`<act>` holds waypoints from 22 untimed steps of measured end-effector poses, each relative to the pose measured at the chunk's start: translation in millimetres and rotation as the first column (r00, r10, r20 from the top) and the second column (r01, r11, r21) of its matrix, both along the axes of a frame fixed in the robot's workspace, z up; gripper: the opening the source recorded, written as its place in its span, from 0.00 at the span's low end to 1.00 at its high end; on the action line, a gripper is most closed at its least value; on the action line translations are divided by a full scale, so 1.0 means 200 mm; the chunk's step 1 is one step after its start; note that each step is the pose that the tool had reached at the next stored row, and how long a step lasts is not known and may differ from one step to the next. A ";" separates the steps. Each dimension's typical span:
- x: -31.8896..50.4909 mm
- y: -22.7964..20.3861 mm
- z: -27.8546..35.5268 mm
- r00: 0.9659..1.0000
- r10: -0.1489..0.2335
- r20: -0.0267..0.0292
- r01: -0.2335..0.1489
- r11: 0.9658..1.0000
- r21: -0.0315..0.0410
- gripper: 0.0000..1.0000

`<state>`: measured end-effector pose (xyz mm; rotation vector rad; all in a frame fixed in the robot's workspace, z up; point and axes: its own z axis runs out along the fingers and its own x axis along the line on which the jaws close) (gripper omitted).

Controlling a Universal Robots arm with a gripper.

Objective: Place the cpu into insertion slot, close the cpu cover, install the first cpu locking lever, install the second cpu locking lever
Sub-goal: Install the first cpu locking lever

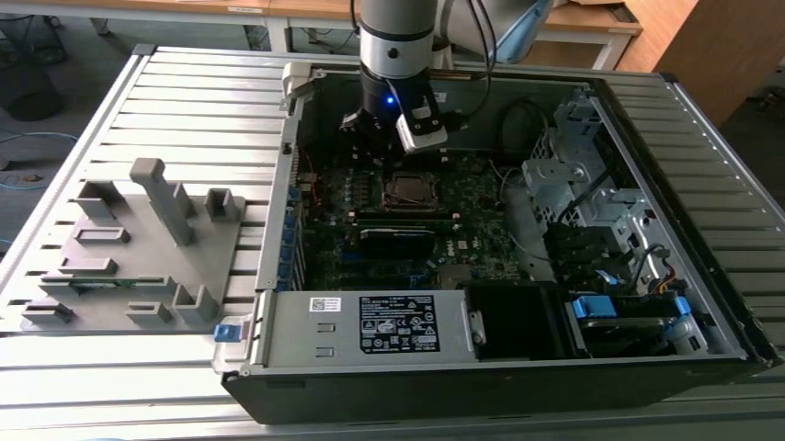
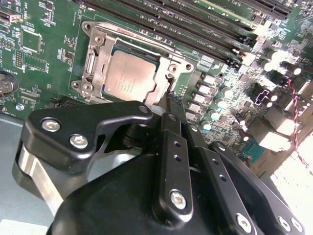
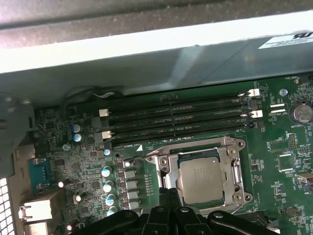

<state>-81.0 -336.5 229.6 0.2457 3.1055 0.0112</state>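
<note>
CPU (image 2: 129, 76): sits flat in slot (image 2: 142, 52), framed by cover (image 2: 95, 61); light, rigid, likely fragile, best gripped by its edges.
End effector (image 2: 171, 100): clenched, apparently empty, tips beside the cover's edge.

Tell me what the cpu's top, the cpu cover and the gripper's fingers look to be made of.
The cpu has a metal top, dull grey with a soft brushed sheen. The cpu cover looks like thin stamped sheet metal, brighter silver, glinting along its edges. The gripper has matte black fingers built of bolted links. They may be coated metal or hard plastic; the look leaves that open.
</note>
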 end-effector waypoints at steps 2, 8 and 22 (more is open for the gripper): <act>0.000 0.000 0.000 1.000 0.000 0.000 0.000 1.000 0.000 0.11; 0.000 0.000 0.012 1.000 0.000 0.000 0.000 1.000 0.000 0.11; -0.021 0.000 0.018 1.000 0.000 0.001 0.000 1.000 0.000 0.11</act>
